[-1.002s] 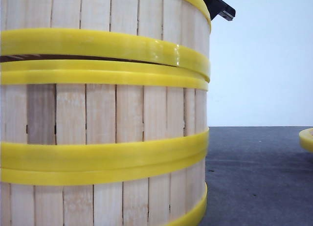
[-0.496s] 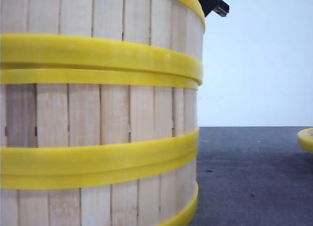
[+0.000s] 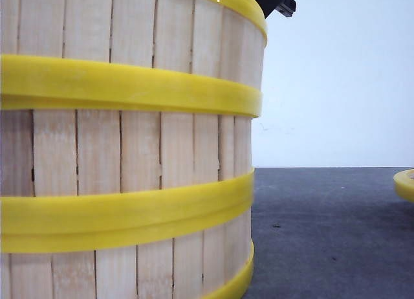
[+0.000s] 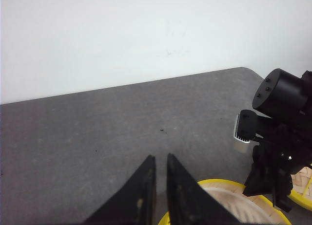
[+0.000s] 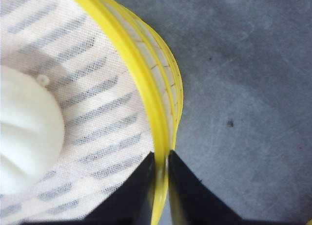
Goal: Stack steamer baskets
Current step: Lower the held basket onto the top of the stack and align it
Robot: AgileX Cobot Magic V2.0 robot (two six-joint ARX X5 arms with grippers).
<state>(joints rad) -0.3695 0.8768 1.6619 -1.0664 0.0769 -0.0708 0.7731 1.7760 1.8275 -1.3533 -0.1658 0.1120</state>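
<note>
Jaws astride steamer basket (image 5: 122, 74) rim

Three stacked steamer baskets (image 3: 129, 156), a steamer lid (image 3: 405, 184) apart, one white bun (image 5: 24, 132).

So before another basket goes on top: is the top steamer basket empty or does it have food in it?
Not empty. Right wrist view shows a white bun on the cloth liner inside the top steamer basket, whose rim the right gripper pinches.
</note>
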